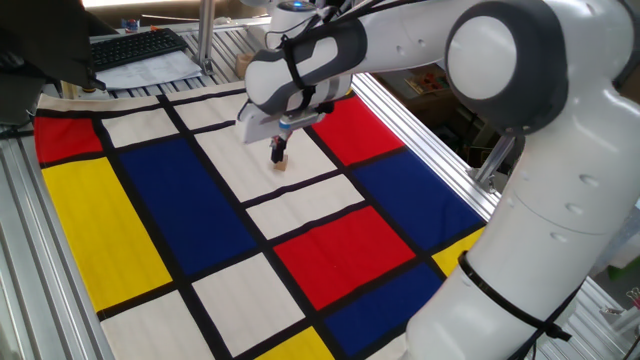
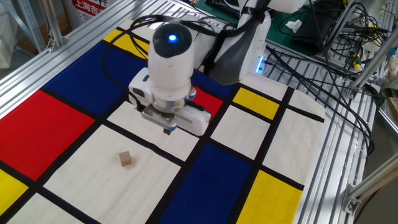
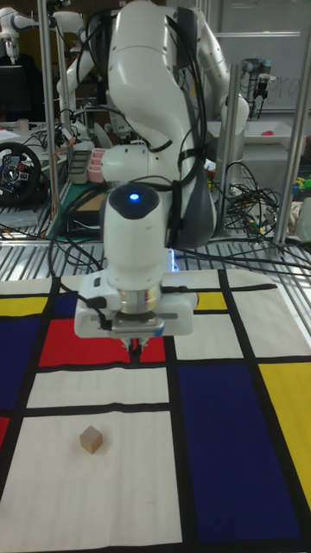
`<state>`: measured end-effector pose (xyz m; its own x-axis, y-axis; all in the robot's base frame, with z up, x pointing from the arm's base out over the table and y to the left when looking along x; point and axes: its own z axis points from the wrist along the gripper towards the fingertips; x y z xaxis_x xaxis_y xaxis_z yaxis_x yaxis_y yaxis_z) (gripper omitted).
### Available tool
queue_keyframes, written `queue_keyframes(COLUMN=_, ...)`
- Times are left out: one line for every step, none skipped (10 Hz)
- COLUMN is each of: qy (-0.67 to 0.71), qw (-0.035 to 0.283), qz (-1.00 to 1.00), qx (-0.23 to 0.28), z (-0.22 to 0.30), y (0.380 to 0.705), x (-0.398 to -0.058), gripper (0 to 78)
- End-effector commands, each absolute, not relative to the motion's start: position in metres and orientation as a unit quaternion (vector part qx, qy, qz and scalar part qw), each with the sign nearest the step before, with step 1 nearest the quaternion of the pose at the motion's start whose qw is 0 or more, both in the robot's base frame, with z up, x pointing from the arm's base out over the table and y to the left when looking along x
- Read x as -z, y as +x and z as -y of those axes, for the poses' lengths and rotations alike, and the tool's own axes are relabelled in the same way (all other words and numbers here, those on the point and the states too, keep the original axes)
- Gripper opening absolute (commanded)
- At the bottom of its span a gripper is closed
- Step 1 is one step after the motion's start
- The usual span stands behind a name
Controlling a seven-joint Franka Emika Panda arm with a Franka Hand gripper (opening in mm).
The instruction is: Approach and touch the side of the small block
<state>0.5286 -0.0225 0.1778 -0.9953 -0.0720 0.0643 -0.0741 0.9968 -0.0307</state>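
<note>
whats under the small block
The small block sits on a white panel of the colour-block cloth, with nothing on top of it. The patch of cloth directly beneath it is covered. The hand hangs apart from it, over the same cloth.

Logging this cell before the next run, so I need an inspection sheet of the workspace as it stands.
Surface: cloth of red, blue, yellow and white panels with black lines, lying flat.
Job's things: small block on a white panel, apart from the tool.
Clutter: nothing seen on the cloth.
Grippers: gripper raised above the cloth, jaws shut.
Cables: black cables beside the table.
Surroundings: keyboard, aluminium frame.
</note>
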Motion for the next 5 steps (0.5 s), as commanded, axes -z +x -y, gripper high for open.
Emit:
queue_keyframes(qy=-0.08, qw=0.03, qz=0.996, qx=-0.015, z=0.071, y=0.545, x=-0.168, gripper=0.0)
queue_keyframes(qy=-0.109, qw=0.029, qz=0.994, qx=-0.015, z=0.077, y=0.546, x=-0.168, gripper=0.0)
queue_keyframes(qy=-0.115, qw=0.029, qz=0.993, qx=-0.014, z=0.077, y=0.546, x=-0.168, gripper=0.0)
queue_keyframes(qy=-0.15, qw=0.028, qz=0.988, qx=-0.016, z=0.081, y=0.546, x=-0.166, gripper=0.0)
queue_keyframes(qy=-0.155, qw=0.028, qz=0.987, qx=-0.016, z=0.082, y=0.546, x=-0.166, gripper=0.0)
